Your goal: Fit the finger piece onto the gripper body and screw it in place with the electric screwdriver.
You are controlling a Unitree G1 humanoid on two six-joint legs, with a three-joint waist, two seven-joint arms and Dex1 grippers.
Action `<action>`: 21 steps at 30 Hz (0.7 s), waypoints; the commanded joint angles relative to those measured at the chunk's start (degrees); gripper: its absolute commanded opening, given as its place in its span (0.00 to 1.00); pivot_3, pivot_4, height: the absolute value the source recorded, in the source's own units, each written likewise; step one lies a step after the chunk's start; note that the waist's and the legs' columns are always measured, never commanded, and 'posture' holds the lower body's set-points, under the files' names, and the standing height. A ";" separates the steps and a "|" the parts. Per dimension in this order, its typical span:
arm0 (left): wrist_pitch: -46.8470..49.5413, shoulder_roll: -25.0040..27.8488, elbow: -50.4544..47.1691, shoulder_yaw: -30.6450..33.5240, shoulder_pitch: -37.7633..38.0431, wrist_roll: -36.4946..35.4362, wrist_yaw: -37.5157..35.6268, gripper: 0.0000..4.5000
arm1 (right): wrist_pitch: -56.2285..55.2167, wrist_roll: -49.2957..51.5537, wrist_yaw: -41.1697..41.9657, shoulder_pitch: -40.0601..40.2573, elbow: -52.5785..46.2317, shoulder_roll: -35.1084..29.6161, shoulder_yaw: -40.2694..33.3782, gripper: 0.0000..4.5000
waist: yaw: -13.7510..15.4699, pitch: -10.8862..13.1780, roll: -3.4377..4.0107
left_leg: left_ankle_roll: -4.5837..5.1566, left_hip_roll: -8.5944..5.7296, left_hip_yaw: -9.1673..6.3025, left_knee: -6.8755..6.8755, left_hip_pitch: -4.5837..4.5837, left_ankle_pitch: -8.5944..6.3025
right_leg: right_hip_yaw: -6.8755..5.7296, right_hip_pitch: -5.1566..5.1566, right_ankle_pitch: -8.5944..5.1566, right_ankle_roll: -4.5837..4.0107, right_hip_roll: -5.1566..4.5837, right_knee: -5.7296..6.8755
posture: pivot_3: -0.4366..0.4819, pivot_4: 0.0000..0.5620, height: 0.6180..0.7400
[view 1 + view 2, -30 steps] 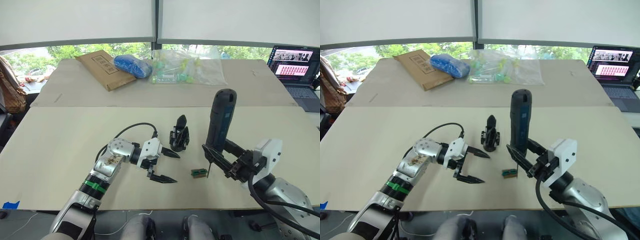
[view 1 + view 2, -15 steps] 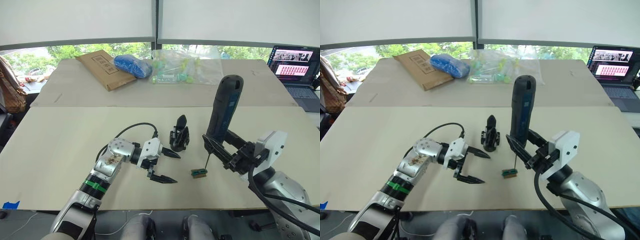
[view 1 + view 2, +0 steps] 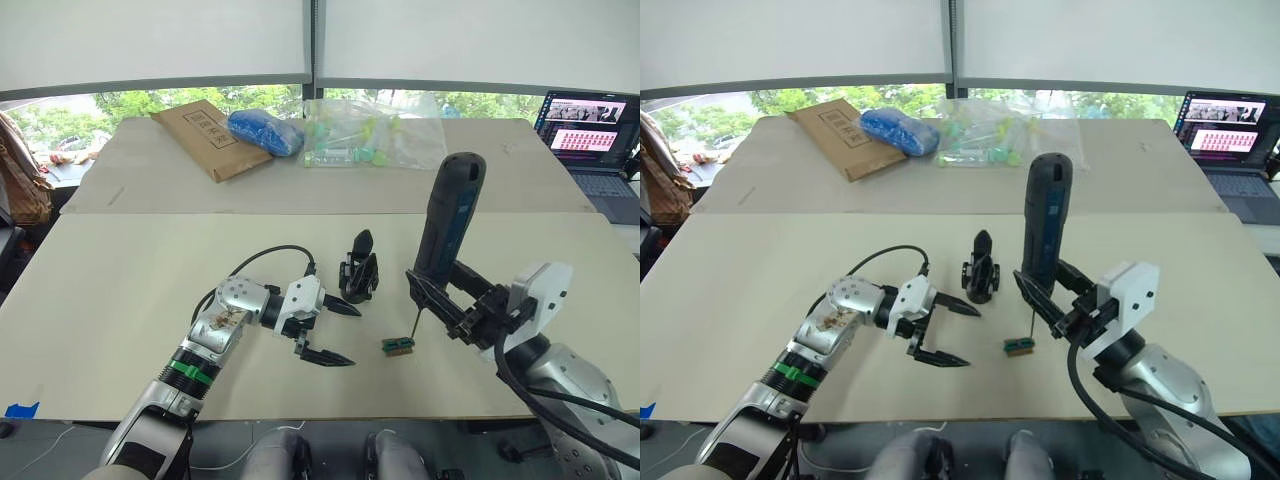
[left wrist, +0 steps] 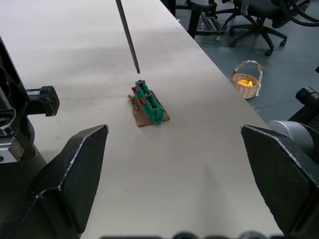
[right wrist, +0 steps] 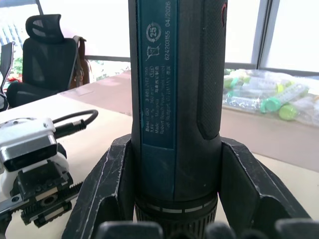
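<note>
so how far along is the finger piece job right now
Partway. In hand: the right gripper holds the electric screwdriver upright, bit hovering over the small green block. The left gripper is open beside the gripper body, holding nothing. Left: screwing the finger piece in place.

Silver arms, white wrist housings – black cables, green ring.

On the pale wooden table [image 3: 120, 290], the squat black gripper body [image 3: 359, 270] stands between the left gripper [image 3: 331, 332] and the upright dark pen-shaped electric screwdriver [image 3: 446, 227] — the right gripper [image 3: 436, 300] clasps that tool. The small green block [image 3: 398, 345] lies just under the bit's tip, in front of the body — the open laptop [image 3: 590, 135] sits far back right.
</note>
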 commanded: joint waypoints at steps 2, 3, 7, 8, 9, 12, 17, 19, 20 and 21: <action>-0.78 -0.13 -0.78 0.32 -0.54 -0.34 0.15 1.00 | -2.13 0.51 0.72 -0.22 -1.79 0.00 -0.73 0.42 | 0.01 0.00 0.00 | 0.00 0.00 0.00 0.00 0.00 0.00 | 0.00 0.00 0.00 0.00 0.00 0.00 | 0.48 0.27 0.93; -0.74 -0.14 -0.79 0.30 -0.54 -0.34 0.14 1.00 | -2.25 0.51 0.87 -0.21 -1.60 -0.05 -0.85 0.42 | 0.00 0.00 0.00 | 0.00 0.00 0.00 0.00 0.00 0.00 | 0.00 0.00 0.00 0.00 0.00 0.00 | 0.48 0.27 0.93; -0.81 -0.16 -0.65 0.26 -0.61 -0.34 0.08 1.00 | -3.33 0.15 1.94 0.60 -0.86 0.10 -1.31 0.42 | 0.02 0.00 0.00 | 0.00 0.00 0.00 0.00 0.00 0.00 | 0.00 0.00 0.00 0.00 0.00 0.00 | 0.48 0.27 0.93; -0.85 -0.17 -0.56 0.27 -0.66 -0.33 0.06 1.00 | -3.65 -0.13 2.13 0.88 -0.81 0.31 -1.18 0.42 | 0.03 0.00 0.00 | 0.00 0.00 0.00 0.00 0.00 0.00 | 0.00 0.00 0.00 0.00 0.00 0.00 | 0.48 0.27 0.93; -0.92 -0.18 -0.50 0.25 -0.70 -0.30 0.03 1.00 | -3.83 -0.37 2.15 1.11 -0.90 0.52 -0.99 0.42 | 0.04 0.00 0.00 | 0.00 0.00 0.00 0.00 0.00 0.00 | 0.00 0.00 0.00 0.00 0.00 0.00 | 0.48 0.27 0.93; -1.01 -0.23 -0.40 0.22 -0.80 -0.27 -0.03 1.00 | -3.98 -0.86 1.78 1.65 -1.79 0.98 -0.43 0.42 | -0.01 0.00 0.00 | 0.00 0.00 0.00 0.00 0.00 0.00 | 0.01 0.00 0.00 0.00 0.00 0.00 | 0.48 0.27 0.93; -1.08 -0.21 -0.22 0.28 -0.96 -0.31 -0.22 1.00 | -3.36 -0.44 0.98 1.44 -3.13 0.96 -0.77 0.42 | 0.00 0.00 0.00 | 0.00 0.00 0.00 0.00 0.00 0.00 | 0.00 0.00 0.00 0.00 0.00 0.00 | 0.48 0.27 0.93; -1.11 -0.19 -0.10 0.34 -1.02 -0.35 -0.31 1.00 | -2.92 0.11 0.71 1.50 -3.81 0.65 -1.12 0.42 | 0.01 0.00 0.00 | 0.00 0.00 0.00 0.00 0.00 0.00 | 0.00 0.00 0.00 0.00 0.00 0.00 | 0.48 0.27 0.93; -1.07 -0.22 -0.12 0.33 -1.05 -0.35 -0.29 1.00 | -3.06 0.20 0.70 1.41 -4.12 0.52 -1.41 0.42 | 0.00 0.00 0.00 | 0.00 0.00 0.00 0.00 0.00 0.00 | 0.00 0.00 0.00 0.00 0.00 0.00 | 0.48 0.27 0.93; -1.04 -0.25 -0.15 0.31 -1.07 -0.34 -0.27 1.00 | -3.21 0.23 0.71 1.33 -4.30 0.45 -1.59 0.42 | 0.00 0.00 0.00 | 0.00 0.00 0.00 0.00 0.00 0.00 | 0.01 0.00 0.00 0.00 0.00 0.00 | 0.48 0.27 0.93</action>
